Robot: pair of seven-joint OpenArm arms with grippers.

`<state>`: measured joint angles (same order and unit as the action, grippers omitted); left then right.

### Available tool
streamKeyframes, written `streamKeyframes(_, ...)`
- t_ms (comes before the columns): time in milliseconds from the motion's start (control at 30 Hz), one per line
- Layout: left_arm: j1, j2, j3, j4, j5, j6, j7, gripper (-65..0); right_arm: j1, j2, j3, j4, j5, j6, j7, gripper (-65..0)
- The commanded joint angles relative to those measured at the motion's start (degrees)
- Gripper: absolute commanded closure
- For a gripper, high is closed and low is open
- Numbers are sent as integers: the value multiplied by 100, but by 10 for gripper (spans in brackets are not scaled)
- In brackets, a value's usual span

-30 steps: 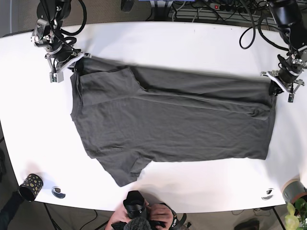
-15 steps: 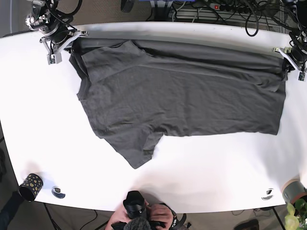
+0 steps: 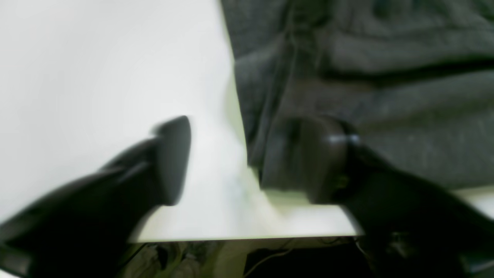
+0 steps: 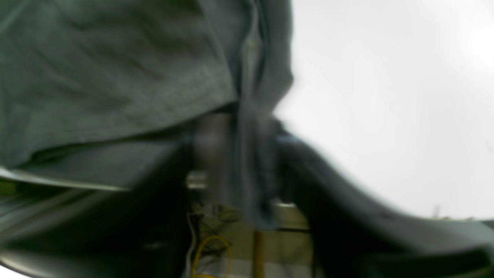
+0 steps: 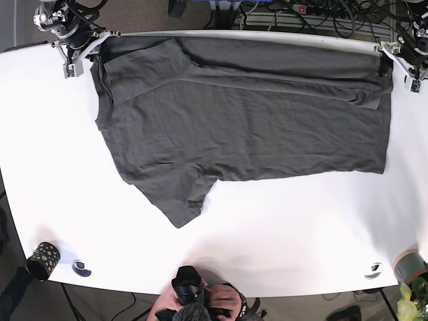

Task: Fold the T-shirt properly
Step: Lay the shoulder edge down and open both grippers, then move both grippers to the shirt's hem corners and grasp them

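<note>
A dark grey T-shirt (image 5: 247, 120) lies spread on the white table (image 5: 281, 227), its top edge along the far table edge and one sleeve (image 5: 180, 200) pointing to the front. My right gripper (image 5: 90, 52) is at the shirt's far left corner. In the blurred right wrist view it (image 4: 247, 173) is opening around a bunched fold of cloth (image 4: 251, 127). My left gripper (image 5: 392, 60) is at the far right corner. In the left wrist view its (image 3: 247, 158) jaws stand apart, with the shirt's hem (image 3: 270, 116) at the right finger (image 3: 320, 158).
A dotted black cup (image 5: 42, 261) and a small round object (image 5: 81, 269) sit at the front left. Another small object (image 5: 373, 271) and a grey pot (image 5: 409, 266) are at the front right. A person with a camera (image 5: 194, 297) is at the front edge. Cables (image 5: 301, 13) lie behind the table.
Both grippers have dragged the shirt toward the far table edge, and its top edge now lies along that edge. The shirt is flatter and more stretched out.
</note>
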<state>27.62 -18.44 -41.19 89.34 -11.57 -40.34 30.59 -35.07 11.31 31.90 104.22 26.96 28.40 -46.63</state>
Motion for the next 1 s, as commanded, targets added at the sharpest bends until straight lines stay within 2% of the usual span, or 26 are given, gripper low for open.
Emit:
streamKeyframes(0, 21, -121, -52, 125, -69, 34, -101, -565, -49, -54, 243, 254, 42, 12, 70, -322)
streamKeyframes(67, 21, -121, -52, 125, -78, 34, -101, -551, -49, -142, 313, 386, 34, 12, 70, -384)
streamKeyframes(133, 12, -121, -61, 143, -78, 34, -101, -535, -49, -195, 331, 571, 42, 12, 70, -417)
streamKeyframes(367, -50, -104, -17, 697, -87, 34, -109, -531, 92, -195, 331, 764, 69, 30, 79, -415)
streamKeyframes(533, -674, 195, -26, 714, -148, 34, -101, -532, 610, -195, 304, 720, 34, 30, 43, -415)
streamKeyframes(800, -1474, 230, 202, 442, -131, 34, 66, -532, 1568, -107, 76, 158, 7, -5, 35, -415)
streamKeyframes(967, -2256, 230, 282, 2, 327, 34, 260, -532, 2219, 139, -346, -466, 7, -23, 35, -415)
